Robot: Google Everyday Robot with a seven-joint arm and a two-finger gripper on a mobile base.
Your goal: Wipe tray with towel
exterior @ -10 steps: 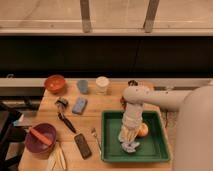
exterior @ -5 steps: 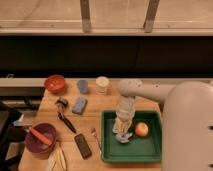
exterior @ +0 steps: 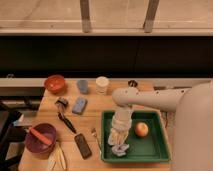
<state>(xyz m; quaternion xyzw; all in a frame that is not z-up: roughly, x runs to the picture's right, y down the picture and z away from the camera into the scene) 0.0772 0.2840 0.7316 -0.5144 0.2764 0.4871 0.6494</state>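
1. I judged the step in hand to be the wipe itself: the towel point(exterior: 119, 148) lay bunched on the floor of the tray point(exterior: 155, 150), directly beneath the fingers point(exterior: 118, 142), toward the tray's left side.
2. The fingers were closed together, clamped on the towel from above, as far as I could make out.
3. To do it well, I reckoned I should keep steady downward pressure so the cloth dragged flat rather than skipping, and sweep in straight passes across the bare green floor.
4. An apple point(exterior: 142, 129) sat in the tray just to the right of the fingers and a little behind them; I judged a careless sweep that way would knock it, so I would work around it.
5. The tray's left rim was close beside the fingers, so strokes that way had little room.
6. The arm reached in from the right over the table point(exterior: 95, 112), bent at the wrist, and pointed the fingers down at a slant.
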